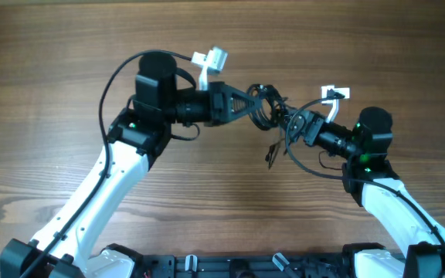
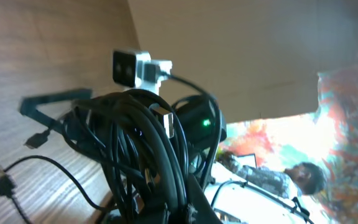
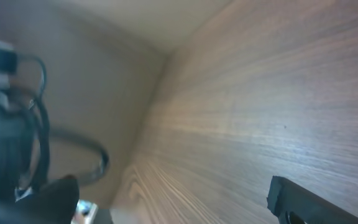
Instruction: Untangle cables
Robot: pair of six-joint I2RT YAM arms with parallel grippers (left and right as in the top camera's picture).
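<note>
The cables (image 1: 266,108) are a small tangle of thin black cords, held above the table between my two grippers. My left gripper (image 1: 255,104) is shut on the tangle. In the left wrist view the cables (image 2: 145,149) fill the middle and run down into the jaws (image 2: 179,208). Loose strands with plug ends (image 1: 272,157) hang in the air above the table. They also show in the left wrist view (image 2: 4,184). My right gripper (image 1: 293,123) is just right of the tangle. In the right wrist view its fingers (image 3: 179,205) are wide apart with nothing between them, and blurred cables (image 3: 33,143) lie to the left.
A wooden table (image 1: 68,93) lies all around. One black cord (image 1: 306,166) loops down from the right gripper toward the right arm. The right arm's wrist camera (image 2: 132,67) shows close behind the tangle in the left wrist view.
</note>
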